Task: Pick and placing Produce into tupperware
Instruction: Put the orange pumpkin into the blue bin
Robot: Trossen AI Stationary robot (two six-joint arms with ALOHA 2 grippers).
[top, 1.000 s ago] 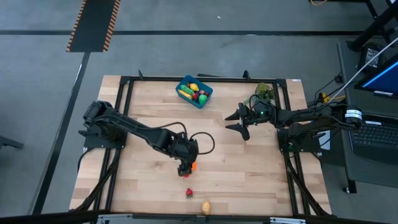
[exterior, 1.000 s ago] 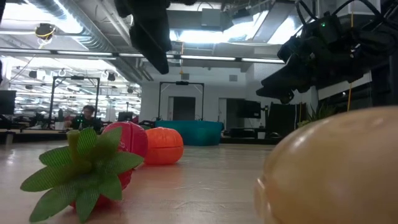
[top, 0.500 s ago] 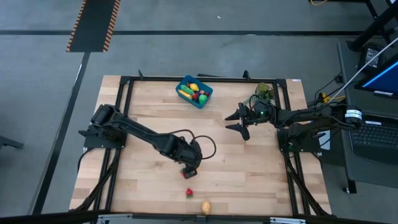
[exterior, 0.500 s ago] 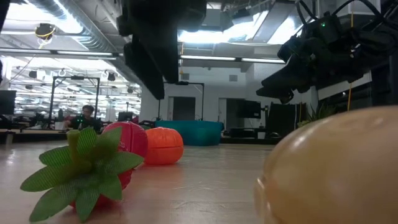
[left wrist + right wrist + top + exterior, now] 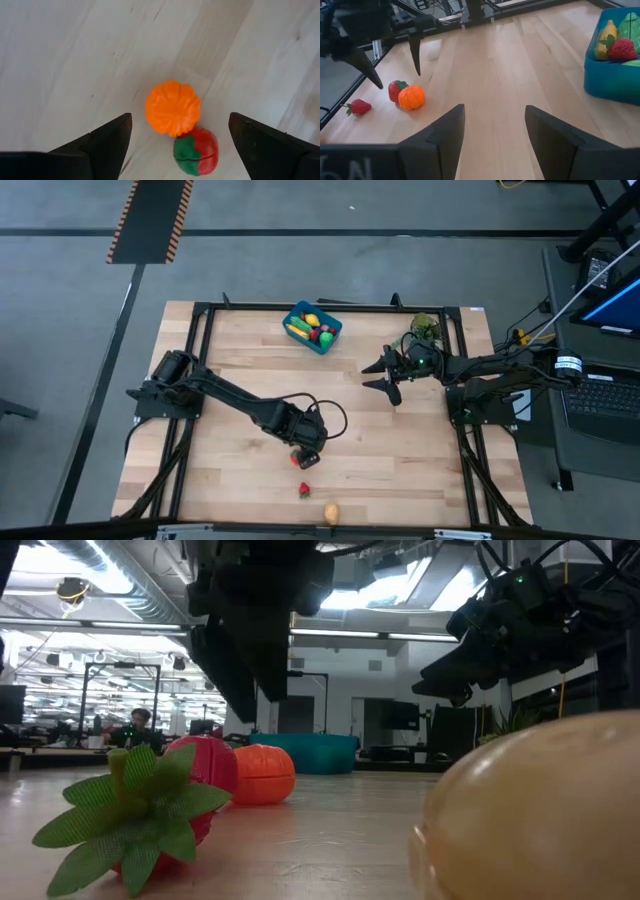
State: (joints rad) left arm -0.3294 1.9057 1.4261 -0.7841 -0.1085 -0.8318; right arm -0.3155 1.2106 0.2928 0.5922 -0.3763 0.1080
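At the bottom edge of the high view, just right of centre, a tan potato [image 5: 331,513] lies on the wooden table [image 5: 400,450], with a strawberry [image 5: 304,491] just above and left of it. Higher still, near the frame's centre, the left gripper [image 5: 306,459] hangs over an orange pumpkin [image 5: 172,107] and a red tomato [image 5: 195,151] that touch each other; its fingers [image 5: 102,145] stand wide apart on either side of the pair, holding nothing. Right of centre, the right gripper [image 5: 386,375] hovers above bare wood, its fingers [image 5: 440,140] parted about halfway and empty. At the top centre, the blue tupperware [image 5: 312,327] sits near the table's far edge, already holding several pieces of produce, among them a yellow piece, green ones and a red strawberry.
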